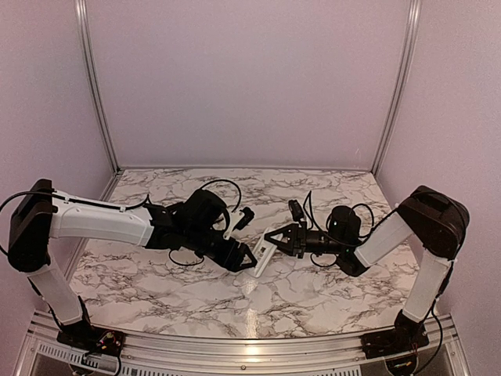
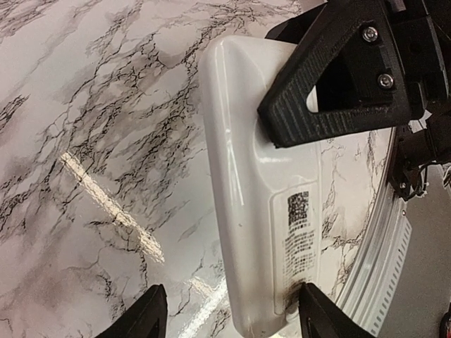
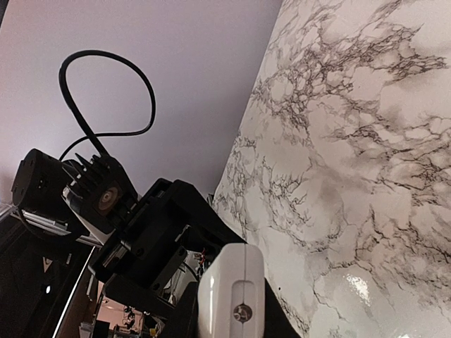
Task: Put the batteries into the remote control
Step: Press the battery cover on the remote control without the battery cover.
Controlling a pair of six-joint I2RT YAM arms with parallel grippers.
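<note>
The remote control is a slim white body held above the marble table, near its middle. My right gripper is shut on its upper end; one black finger presses on its back. The remote's plain back with a printed label faces the left wrist camera. My left gripper is open and straddles the remote's lower end: one fingertip is at its edge, the other stands well apart. In the right wrist view the remote's end sits between my right gripper. The batteries are out of view.
The marble tabletop lies under both arms. An aluminium rail runs along the table's near edge. Plain purple walls close the back and sides. The left arm's black cable loops above its wrist.
</note>
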